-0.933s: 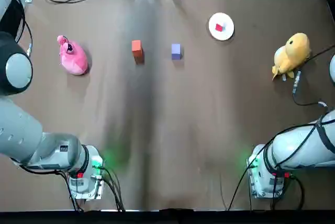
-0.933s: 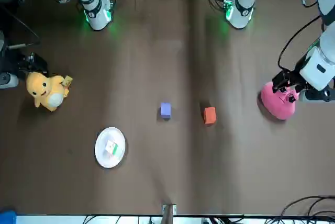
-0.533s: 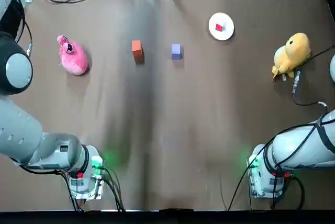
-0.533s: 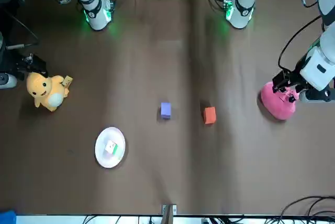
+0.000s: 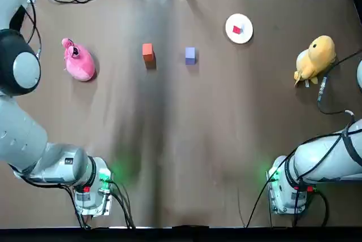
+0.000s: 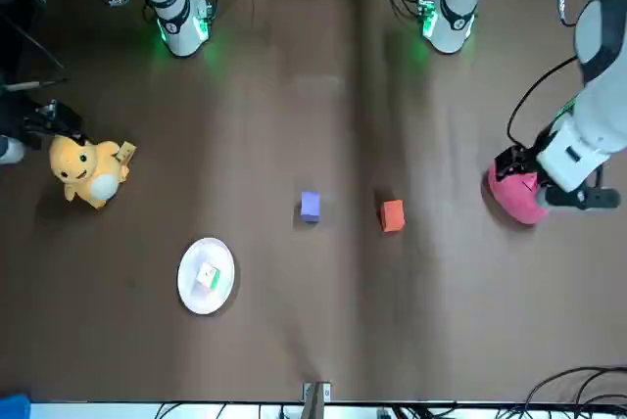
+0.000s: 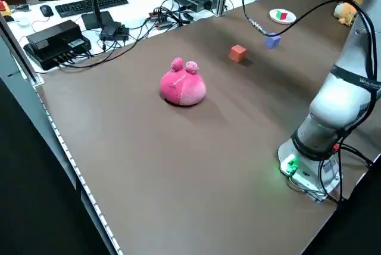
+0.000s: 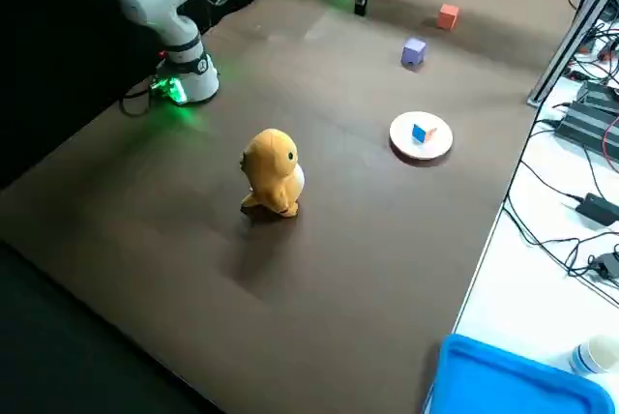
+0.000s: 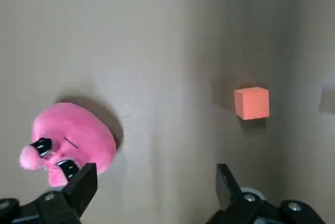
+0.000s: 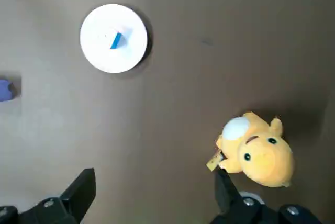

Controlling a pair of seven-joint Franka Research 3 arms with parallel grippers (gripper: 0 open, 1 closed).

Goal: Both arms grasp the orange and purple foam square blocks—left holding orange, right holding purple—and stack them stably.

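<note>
Plainly, neither block is held. The orange block (image 5: pixel 147 51) sits on the counter (image 5: pixel 186 140) near its far edge, left of the middle. The purple block (image 5: pixel 190 55) stands beside it toward the right edge, with a clear gap between them, both flat on the surface. The left pincer (image 9: pixel 155 185) hangs over the counter's left side, by a pink plush toy (image 5: pixel 78 64), its fingers spread wide and empty. The right pincer (image 10: pixel 153 190) hangs near the right edge, above a yellow plush toy (image 5: pixel 314 58), also spread wide with nothing in it. A white plate (image 5: pixel 244 33) carrying a small cube (image 5: pixel 237 29) lies near the far edge, right of the purple block.
</note>
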